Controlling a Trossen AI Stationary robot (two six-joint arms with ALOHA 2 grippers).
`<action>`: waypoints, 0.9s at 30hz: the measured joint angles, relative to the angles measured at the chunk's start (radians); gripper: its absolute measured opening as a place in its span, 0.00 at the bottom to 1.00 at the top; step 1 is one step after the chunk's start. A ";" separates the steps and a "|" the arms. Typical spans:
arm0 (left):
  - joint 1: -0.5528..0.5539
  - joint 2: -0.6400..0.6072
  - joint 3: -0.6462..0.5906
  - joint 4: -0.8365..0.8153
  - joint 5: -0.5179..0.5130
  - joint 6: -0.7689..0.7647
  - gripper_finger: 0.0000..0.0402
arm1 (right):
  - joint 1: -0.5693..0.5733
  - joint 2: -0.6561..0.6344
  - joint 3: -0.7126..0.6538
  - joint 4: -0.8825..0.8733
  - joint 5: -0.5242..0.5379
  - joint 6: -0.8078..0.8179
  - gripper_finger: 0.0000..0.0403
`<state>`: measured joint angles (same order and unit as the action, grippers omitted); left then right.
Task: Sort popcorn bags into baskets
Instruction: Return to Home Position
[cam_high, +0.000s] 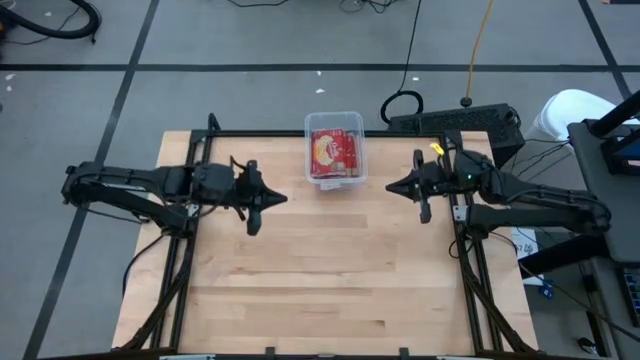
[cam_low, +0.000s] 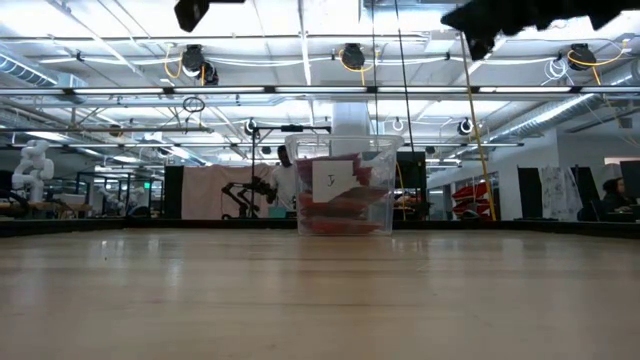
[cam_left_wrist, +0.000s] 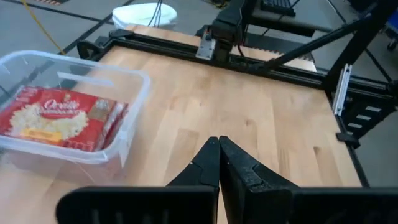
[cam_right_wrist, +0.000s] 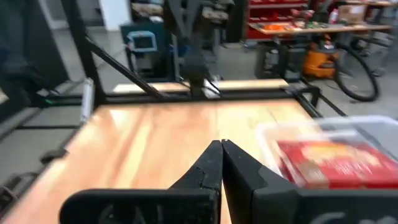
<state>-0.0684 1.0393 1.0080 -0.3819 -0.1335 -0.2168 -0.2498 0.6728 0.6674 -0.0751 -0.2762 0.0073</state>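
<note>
clear tub (cam_high: 308, 150) at centre of the table's (cam_high: 330, 290) far edge, red popcorn bags (cam_high: 334, 155) inside. left gripper (cam_high: 281, 199) and right gripper (cam_high: 391, 186) flank it, tips pointing inward, neither touching the tub

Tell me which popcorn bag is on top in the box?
The top bag, lying face up with its popcorn picture showing, in the clear tub. The other bags lie beneath it, showing only red edges.
</note>
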 joint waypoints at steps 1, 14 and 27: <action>-0.001 0.000 -0.020 0.021 -0.003 -0.003 0.01 | 0.002 -0.011 -0.024 0.003 0.018 -0.004 0.00; 0.000 -0.023 -0.311 0.355 -0.072 -0.030 0.01 | 0.013 -0.105 -0.362 0.406 0.157 -0.026 0.00; 0.004 -0.019 -0.379 0.274 -0.086 0.043 0.06 | 0.013 -0.172 -0.537 0.552 0.249 -0.013 0.00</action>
<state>-0.0645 1.0206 0.6295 -0.1075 -0.2192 -0.1739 -0.2371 0.5013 0.1301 0.4765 -0.0276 -0.0055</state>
